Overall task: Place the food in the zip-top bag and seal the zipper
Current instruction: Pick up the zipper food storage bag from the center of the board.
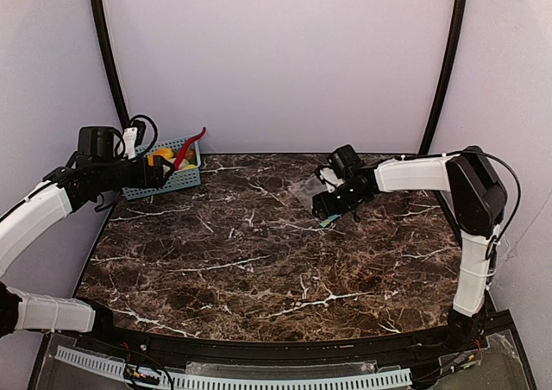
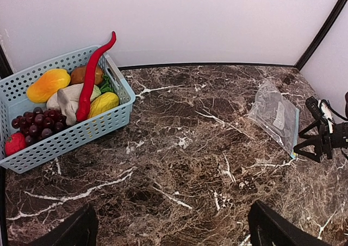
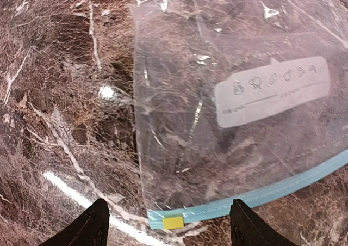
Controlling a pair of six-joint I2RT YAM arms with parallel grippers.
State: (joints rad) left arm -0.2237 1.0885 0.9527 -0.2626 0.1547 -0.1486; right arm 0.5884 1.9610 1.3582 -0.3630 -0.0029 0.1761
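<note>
On your far left, the basket [image 2: 70, 140], pale blue perforated plastic, sits at the back corner of the table [image 2: 179, 164]. All the food is inside it. The dark purple grapes [image 2: 38, 123] and the red fruit [image 2: 15, 142] are at its left end, the yellow piece [image 2: 103, 103] is against the front wall, and the brown piece [image 2: 81, 74] is at the back. A long red chili [image 2: 92, 77] leans across the pile and sticks up past the rim. Your left gripper [image 2: 174, 234] hovers just short of the basket, fingers spread wide, with only the dark, white-veined marble between them.

Moving right, the bag [image 3: 228, 121] lies flat on the stone, well apart from the basket. It is clear and crinkled, with a white printed label [image 3: 272, 91]. Its zipper [image 3: 283, 189], a thin teal strip, ends at a small yellow tab [image 3: 173, 222]. Your right gripper [image 3: 168, 227] hangs over that corner, fingers apart with the tab between them, gripping nothing.
</note>
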